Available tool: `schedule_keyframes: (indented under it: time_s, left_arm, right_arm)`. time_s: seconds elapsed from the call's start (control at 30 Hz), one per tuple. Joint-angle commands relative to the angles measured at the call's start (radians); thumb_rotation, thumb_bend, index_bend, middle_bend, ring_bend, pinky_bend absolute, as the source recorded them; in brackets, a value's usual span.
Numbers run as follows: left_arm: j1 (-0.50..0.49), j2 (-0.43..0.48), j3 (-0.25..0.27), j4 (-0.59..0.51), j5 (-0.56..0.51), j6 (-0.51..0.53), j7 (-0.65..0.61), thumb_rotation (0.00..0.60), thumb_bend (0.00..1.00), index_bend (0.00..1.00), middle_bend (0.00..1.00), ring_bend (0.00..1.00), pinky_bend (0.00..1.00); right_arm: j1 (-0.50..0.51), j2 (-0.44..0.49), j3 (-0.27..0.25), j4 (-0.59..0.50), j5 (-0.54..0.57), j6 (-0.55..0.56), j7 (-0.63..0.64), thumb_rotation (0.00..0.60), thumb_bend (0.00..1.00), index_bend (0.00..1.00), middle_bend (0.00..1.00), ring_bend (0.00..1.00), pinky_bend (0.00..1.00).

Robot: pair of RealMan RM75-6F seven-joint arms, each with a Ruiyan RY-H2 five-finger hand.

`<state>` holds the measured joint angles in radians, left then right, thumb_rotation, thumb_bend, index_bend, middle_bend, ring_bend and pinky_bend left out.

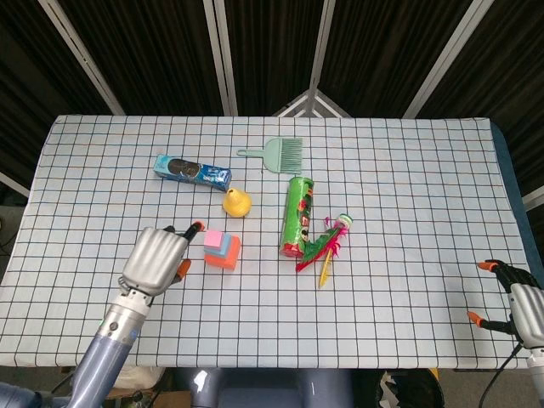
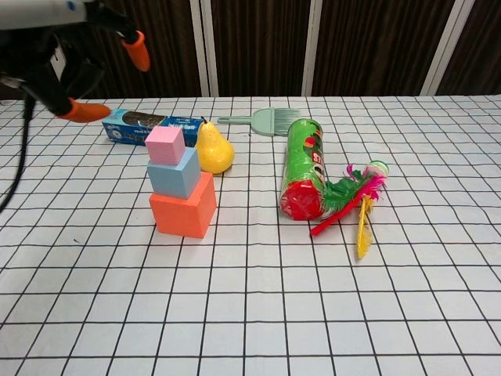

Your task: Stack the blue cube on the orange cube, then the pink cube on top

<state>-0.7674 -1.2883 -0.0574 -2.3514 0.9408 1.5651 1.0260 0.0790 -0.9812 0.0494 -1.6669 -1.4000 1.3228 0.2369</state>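
Observation:
The pink cube [image 2: 165, 145] sits on the blue cube [image 2: 174, 172], which sits on the orange cube [image 2: 183, 207]; the stack stands free, left of centre. From above I see the pink cube [image 1: 213, 240] over the blue cube [image 1: 224, 246] and orange cube [image 1: 226, 257]. My left hand [image 1: 155, 259] hovers to the left of the stack, apart from it, fingers spread and empty; the chest view shows it raised at the top left, left hand [image 2: 74, 55]. My right hand [image 1: 512, 304] stays at the table's near right edge, fingers apart, holding nothing.
A yellow pear [image 2: 213, 148] stands just behind the stack. A blue cookie pack [image 2: 145, 128] lies farther back left, a green brush [image 2: 264, 120] at the back. A green chip can [image 2: 302, 166] and a feather toy [image 2: 354, 196] lie to the right.

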Motion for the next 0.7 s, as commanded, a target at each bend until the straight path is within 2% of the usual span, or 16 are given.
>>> schedule_keyframes:
  time_s: [0.03,0.07,0.17,0.3,0.47,0.7]
  left_arm:
    - [0.200,0.160,0.234,-0.002,0.268,0.075,-0.175,0.600,0.37,0.22,0.41,0.32,0.47]
    - [0.232,0.178,0.265,0.024,0.304,0.079,-0.225,0.600,0.37,0.21,0.37,0.27,0.42]
    - [0.303,0.196,0.314,0.145,0.403,0.087,-0.396,0.600,0.37,0.20,0.29,0.17,0.28]
    - [0.378,0.176,0.318,0.346,0.488,0.112,-0.595,0.600,0.37,0.18,0.21,0.12,0.20]
    - [0.449,0.117,0.287,0.516,0.560,0.169,-0.668,0.600,0.37,0.17,0.18,0.08,0.17]
    - [0.509,0.058,0.252,0.648,0.610,0.194,-0.690,0.600,0.37,0.17,0.18,0.08,0.17]
  right_arm:
    - [-0.001,-0.001,0.001,-0.001,-0.002,0.006,-0.007,0.600,0.17,0.25,0.20,0.19,0.13]
    - [-0.002,-0.003,0.003,-0.001,-0.002,0.011,-0.010,0.600,0.17,0.25,0.20,0.19,0.12]
    - [-0.005,-0.010,0.006,0.003,0.001,0.022,-0.017,0.600,0.17,0.25,0.20,0.19,0.12]
    - [-0.004,-0.019,0.009,0.010,0.008,0.020,-0.033,0.600,0.17,0.25,0.20,0.19,0.12]
    - [-0.001,-0.033,0.013,0.018,0.005,0.029,-0.063,0.600,0.17,0.25,0.20,0.19,0.11]
    - [-0.002,-0.043,0.012,0.009,0.006,0.041,-0.127,0.600,0.17,0.25,0.20,0.19,0.10]
